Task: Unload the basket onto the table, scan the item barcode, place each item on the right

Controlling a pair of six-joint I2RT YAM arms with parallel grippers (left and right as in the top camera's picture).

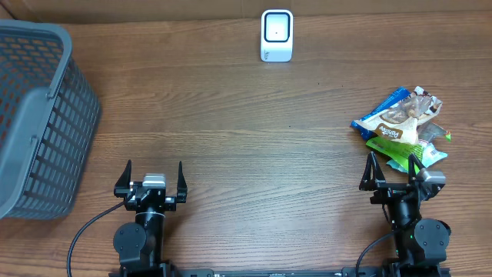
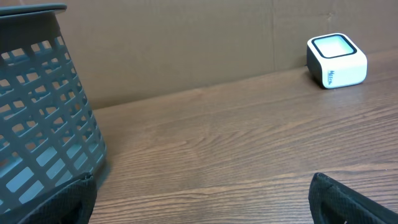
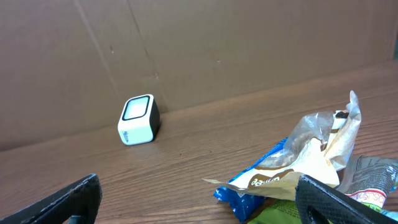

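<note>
A pile of snack packets (image 1: 403, 127) lies at the right of the table: a beige and blue bag (image 3: 298, 168) on top, a green one (image 1: 400, 154) under it. The white barcode scanner (image 1: 277, 35) stands at the far edge, also seen in the left wrist view (image 2: 336, 60) and the right wrist view (image 3: 138, 119). My right gripper (image 1: 392, 171) is open just in front of the pile, with nothing between its fingers (image 3: 336, 202). My left gripper (image 1: 154, 178) is open over bare wood at the near left, holding nothing.
A grey plastic basket (image 1: 38, 115) stands at the left edge of the table, close to the left gripper's left side (image 2: 43, 118). A brown cardboard wall (image 2: 186, 43) backs the table behind the scanner.
</note>
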